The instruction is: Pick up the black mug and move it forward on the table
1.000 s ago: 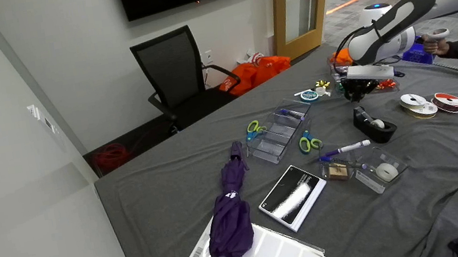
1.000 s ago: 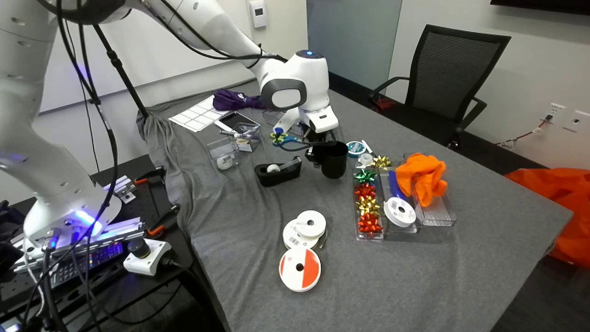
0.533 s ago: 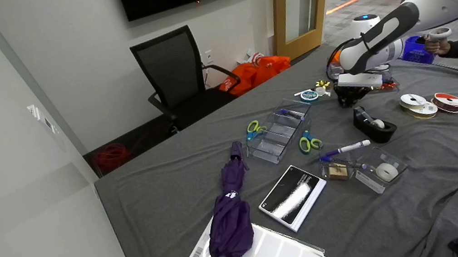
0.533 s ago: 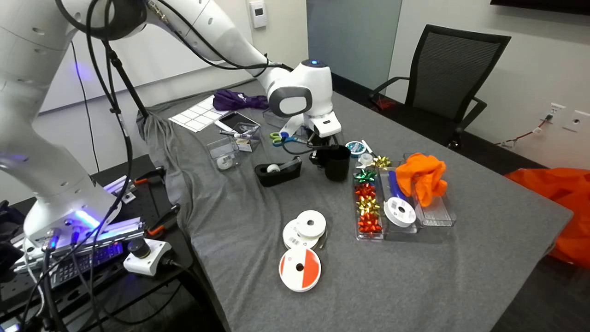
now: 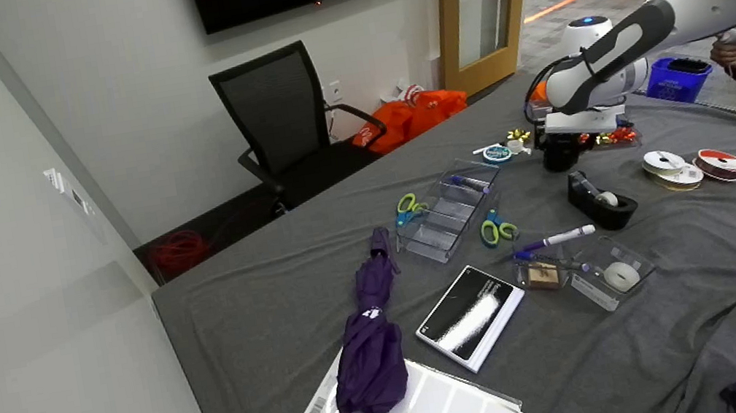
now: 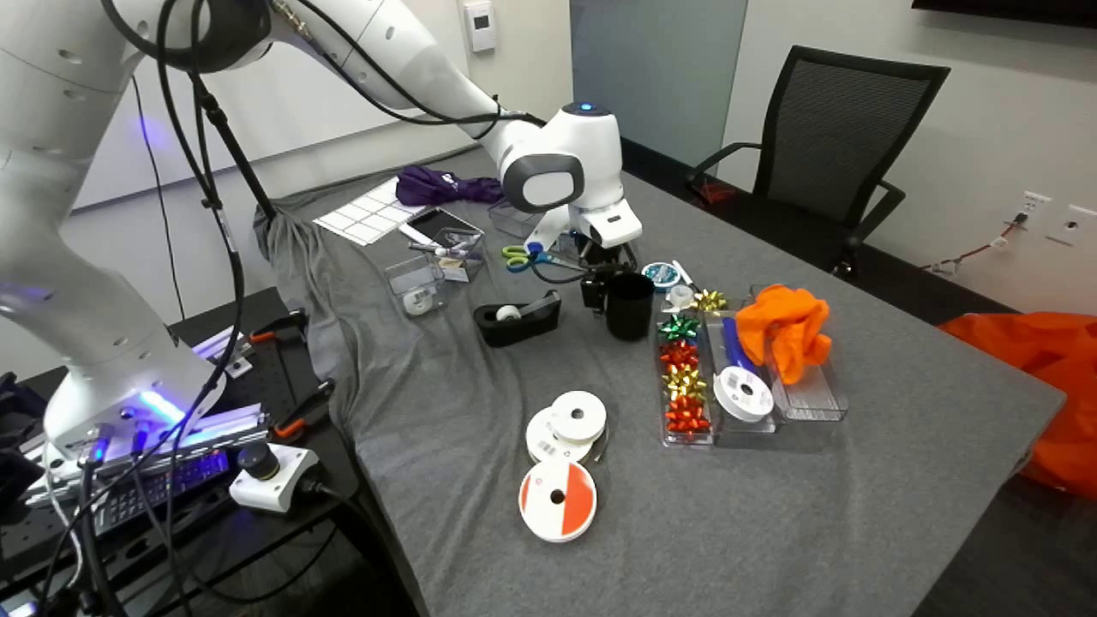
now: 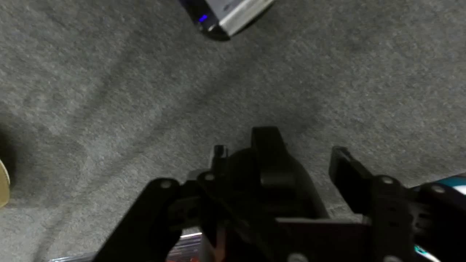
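Gripper [image 7: 280, 154]: fingers [image 7: 349, 182] spread around what looks like handle [image 7: 270, 156] of mug [image 6: 630, 307]; gap shows, nothing clamped. Mug upright, seemingly seated on table [image 6: 771, 514]. Flanking: dispenser [image 6: 536, 324] one side, bows [image 6: 684, 383] other. Step, my read: mug set down, release in hand; likely near task's end. Next: withdraw fingers straight back, handle unhooked, mug undisturbed; then rise clear.

The cloth-covered table [image 6: 771, 506] looks matt, the black mug [image 6: 630, 313] smooth.
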`<state>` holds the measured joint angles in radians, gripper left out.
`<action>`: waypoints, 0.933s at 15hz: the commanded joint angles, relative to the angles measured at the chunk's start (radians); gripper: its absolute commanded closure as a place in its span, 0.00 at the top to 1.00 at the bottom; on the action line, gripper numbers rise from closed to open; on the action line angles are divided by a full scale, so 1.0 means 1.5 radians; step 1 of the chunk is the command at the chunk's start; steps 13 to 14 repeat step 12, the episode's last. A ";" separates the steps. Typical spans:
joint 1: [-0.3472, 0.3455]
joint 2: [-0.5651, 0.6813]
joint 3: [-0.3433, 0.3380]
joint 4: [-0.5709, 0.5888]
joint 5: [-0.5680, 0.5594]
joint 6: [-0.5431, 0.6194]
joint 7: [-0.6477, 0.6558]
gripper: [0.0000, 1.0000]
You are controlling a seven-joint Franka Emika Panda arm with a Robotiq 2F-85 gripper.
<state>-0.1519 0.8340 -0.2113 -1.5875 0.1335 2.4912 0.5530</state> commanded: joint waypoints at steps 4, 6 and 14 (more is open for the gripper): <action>-0.009 -0.112 -0.003 -0.127 0.000 0.036 -0.122 1.00; -0.018 -0.147 0.004 -0.163 0.004 0.043 -0.159 1.00; -0.053 -0.262 0.023 -0.255 0.031 0.022 -0.259 1.00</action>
